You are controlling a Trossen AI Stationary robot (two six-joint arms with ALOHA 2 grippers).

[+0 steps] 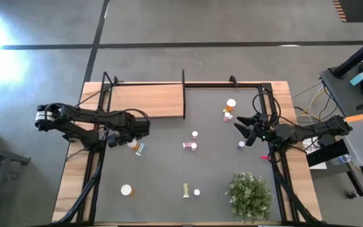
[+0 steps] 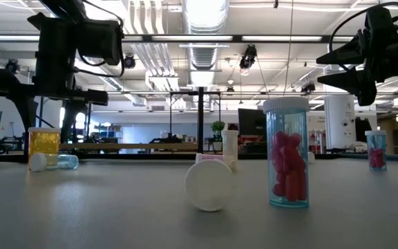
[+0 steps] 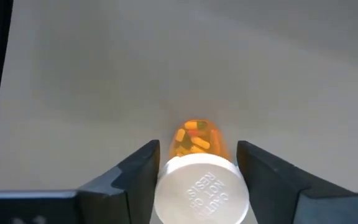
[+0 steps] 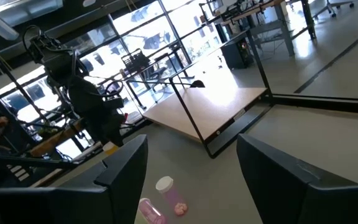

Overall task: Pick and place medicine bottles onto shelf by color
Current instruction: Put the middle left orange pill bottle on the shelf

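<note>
Bottles are all on the grey mat (image 1: 169,170) and none on the wooden shelf (image 1: 147,101), so sorting has barely begun: the left gripper (image 3: 197,171) closes around an orange bottle (image 3: 199,177), while the right gripper (image 1: 243,130) waits partly open.

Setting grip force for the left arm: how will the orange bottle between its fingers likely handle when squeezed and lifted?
The orange bottle is a round cylinder with a smooth white cap, so it may twist or slip between the left gripper fingers. The loose capsules showing inside suggest it is light, with contents that shift. It looks like hard plastic, so probably stiff rather than fragile.
</note>
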